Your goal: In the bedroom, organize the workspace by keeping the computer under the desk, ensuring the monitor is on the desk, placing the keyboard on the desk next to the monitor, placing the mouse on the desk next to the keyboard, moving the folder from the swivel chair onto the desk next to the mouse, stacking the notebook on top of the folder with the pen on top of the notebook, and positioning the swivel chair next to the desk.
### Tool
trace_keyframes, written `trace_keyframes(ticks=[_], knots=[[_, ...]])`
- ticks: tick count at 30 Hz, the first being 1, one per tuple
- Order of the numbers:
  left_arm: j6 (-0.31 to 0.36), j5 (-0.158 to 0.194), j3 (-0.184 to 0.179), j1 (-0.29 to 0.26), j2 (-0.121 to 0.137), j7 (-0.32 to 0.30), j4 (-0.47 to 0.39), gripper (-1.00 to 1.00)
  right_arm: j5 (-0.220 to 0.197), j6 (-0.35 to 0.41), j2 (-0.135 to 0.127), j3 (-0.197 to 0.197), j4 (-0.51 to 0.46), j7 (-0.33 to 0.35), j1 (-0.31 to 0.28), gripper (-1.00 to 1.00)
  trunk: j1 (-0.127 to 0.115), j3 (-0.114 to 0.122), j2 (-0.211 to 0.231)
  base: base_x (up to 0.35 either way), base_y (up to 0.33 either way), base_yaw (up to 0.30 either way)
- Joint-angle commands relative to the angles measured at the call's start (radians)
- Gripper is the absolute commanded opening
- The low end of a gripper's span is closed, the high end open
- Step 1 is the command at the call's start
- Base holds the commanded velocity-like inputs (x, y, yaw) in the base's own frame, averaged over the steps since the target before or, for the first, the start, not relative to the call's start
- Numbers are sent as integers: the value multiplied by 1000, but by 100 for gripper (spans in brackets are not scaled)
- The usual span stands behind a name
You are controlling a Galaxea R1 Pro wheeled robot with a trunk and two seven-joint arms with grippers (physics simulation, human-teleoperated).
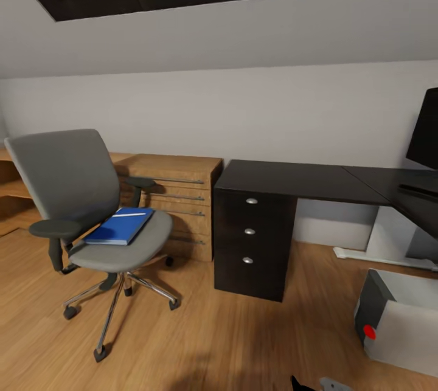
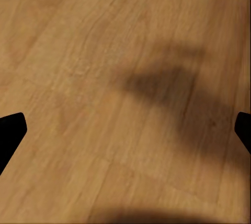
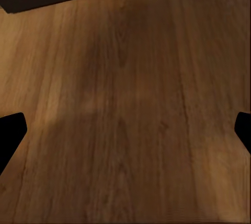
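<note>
Left of scene, swivel chair [image 1: 85, 208] standing on wood floor [image 1: 213, 330], apart from desk [image 1: 292, 181]. Folder [image 1: 120, 226] lying flat on chair seat, thin white object resting on it. Wooden cabinet [image 1: 182, 196] sitting between chair and desk drawer unit. Monitor [image 1: 426, 129] standing on tabletop at far right edge. Computer [image 1: 398, 318] sitting on floor near right, red light facing front. Left jaws [image 2: 125, 130] spreading wide, gripping nothing, over floor. Right jaws [image 3: 125, 130] likewise spreading wide, gripping nothing.
</note>
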Motion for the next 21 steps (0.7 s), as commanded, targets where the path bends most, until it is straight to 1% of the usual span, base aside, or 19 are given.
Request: trace_keyframes(ticks=[1,10,15,21], knots=[[-2,8,3,0,-1,-4,0,100,-11,-2,0,-3,2,10,-1,100,0,-1,0,0,0,-284],[-2,8,3,0,-1,-6,0,100,-11,-2,1,-3,2,11,0,100,0,3,0,0,0,-285],[-2,8,2,0,-1,-6,0,100,-11,-2,1,-3,2,11,1,100,-19,19,35,0,0,-274],[0,11,5,0,-1,3,0,100,-9,-3,4,-3,2,11,3,100,-42,38,77,0,0,-84]])
